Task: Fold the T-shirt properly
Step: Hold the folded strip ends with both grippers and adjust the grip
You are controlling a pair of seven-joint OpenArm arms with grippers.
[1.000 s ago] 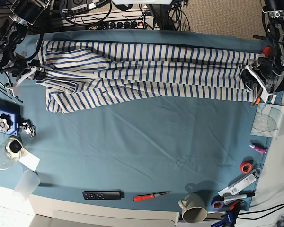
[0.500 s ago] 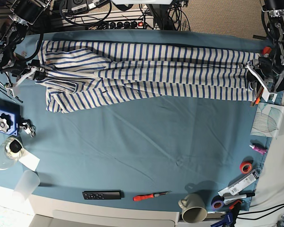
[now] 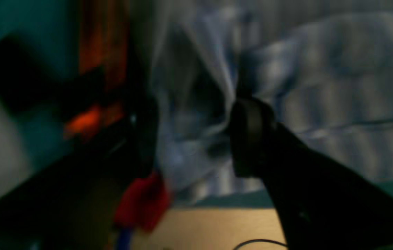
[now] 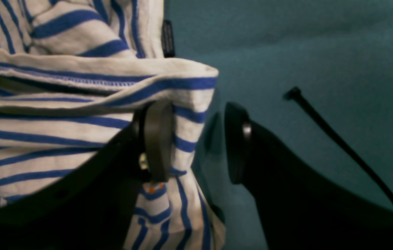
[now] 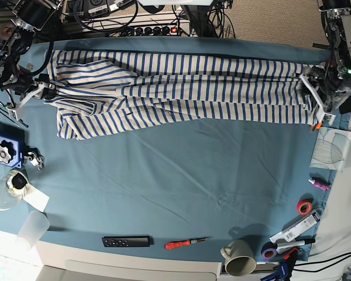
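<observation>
Stretching across the upper half of the base view, the T-shirt lies in a long folded band on the blue table cloth. It looks soft and light, likely to sag and slip, so doubled hems or corners are the best places to pinch. At the frame's right, the left gripper has cloth bunched between its parted jaws; the blurred wrist view does not show whether they pinch it. At the left, the right gripper stands apart, one finger against the hem.
</observation>
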